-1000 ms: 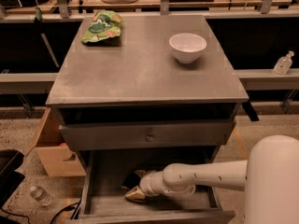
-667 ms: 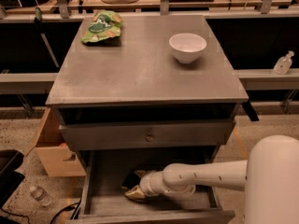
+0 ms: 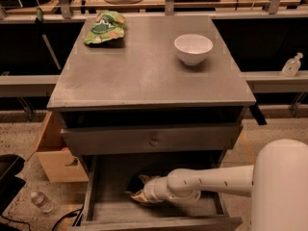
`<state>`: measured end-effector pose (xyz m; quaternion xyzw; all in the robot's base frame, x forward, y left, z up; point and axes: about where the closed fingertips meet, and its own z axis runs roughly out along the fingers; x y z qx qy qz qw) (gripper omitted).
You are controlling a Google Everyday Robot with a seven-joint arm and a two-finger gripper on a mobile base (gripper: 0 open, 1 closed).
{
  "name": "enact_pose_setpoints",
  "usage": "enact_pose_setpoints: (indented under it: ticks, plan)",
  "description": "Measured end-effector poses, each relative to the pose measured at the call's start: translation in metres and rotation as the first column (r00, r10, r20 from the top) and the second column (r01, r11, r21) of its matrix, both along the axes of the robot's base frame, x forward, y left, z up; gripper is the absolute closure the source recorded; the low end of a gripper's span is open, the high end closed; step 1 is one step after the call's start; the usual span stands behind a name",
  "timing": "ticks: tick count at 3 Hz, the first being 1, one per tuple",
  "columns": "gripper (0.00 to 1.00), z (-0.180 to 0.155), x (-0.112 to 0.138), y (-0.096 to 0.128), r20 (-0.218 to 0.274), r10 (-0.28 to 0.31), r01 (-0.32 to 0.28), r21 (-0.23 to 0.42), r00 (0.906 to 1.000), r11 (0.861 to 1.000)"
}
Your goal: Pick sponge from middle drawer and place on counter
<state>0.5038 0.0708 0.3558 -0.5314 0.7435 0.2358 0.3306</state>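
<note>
The middle drawer is pulled open below the counter, showing its grey floor and low side walls. My white arm reaches in from the right, and my gripper is low inside the drawer, left of centre. A small dark shape with a yellowish edge at the gripper's tip looks like the sponge; it lies at the drawer floor against the gripper. The gripper covers most of it.
A white bowl stands at the counter's back right and a light-green snack bag at its back left. A closed drawer front with a round knob sits above the open drawer. A cardboard box and a bottle are on the floor at left.
</note>
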Motion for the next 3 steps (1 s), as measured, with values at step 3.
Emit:
enact_pose_setpoints:
  ticks: [3]
  plan:
    - [1.00,0.149,-0.068,-0.076,-0.028,0.036,-0.036,0.011,0.9990,0.999]
